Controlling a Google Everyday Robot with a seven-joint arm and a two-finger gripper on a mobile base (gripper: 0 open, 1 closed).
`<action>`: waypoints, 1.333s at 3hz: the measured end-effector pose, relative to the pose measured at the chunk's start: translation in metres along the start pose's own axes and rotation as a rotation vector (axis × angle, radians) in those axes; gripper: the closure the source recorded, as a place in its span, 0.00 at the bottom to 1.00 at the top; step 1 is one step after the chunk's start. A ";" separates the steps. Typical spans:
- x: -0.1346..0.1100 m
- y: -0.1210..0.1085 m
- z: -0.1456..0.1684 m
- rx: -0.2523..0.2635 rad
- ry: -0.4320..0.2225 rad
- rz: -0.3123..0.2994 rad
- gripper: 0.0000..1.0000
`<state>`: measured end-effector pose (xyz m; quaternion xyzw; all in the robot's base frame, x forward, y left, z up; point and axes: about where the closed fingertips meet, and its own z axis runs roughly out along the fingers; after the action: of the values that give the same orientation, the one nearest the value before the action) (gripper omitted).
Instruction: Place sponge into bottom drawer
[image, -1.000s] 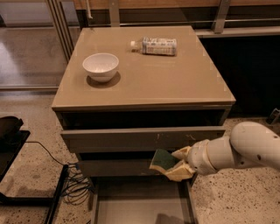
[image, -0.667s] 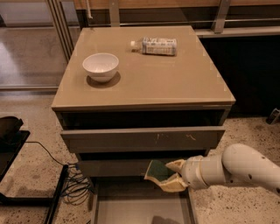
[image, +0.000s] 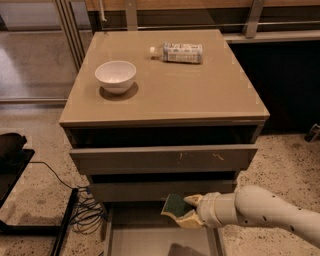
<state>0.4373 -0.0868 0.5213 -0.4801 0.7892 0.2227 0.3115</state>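
Observation:
My gripper reaches in from the lower right on a white arm and is shut on the sponge, a dark green pad on pale yellow foam. It holds the sponge in front of the middle drawer's face, above the back part of the open bottom drawer. The bottom drawer is pulled out at the frame's lower edge, with a flat grey floor and thin side walls; its front is cut off.
A white bowl and a lying plastic bottle sit on the cabinet top. The top drawer stands slightly out. Cables and a black object lie on the floor at left.
My gripper has carried the sponge left and downward, from beside the middle drawer's right part to over the open bottom drawer.

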 end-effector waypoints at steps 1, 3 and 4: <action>0.001 0.002 0.004 -0.005 0.002 0.001 1.00; 0.053 -0.021 0.086 -0.009 0.016 0.070 1.00; 0.085 -0.027 0.128 -0.001 -0.029 0.075 1.00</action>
<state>0.4674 -0.0680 0.3699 -0.4472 0.8018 0.2414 0.3143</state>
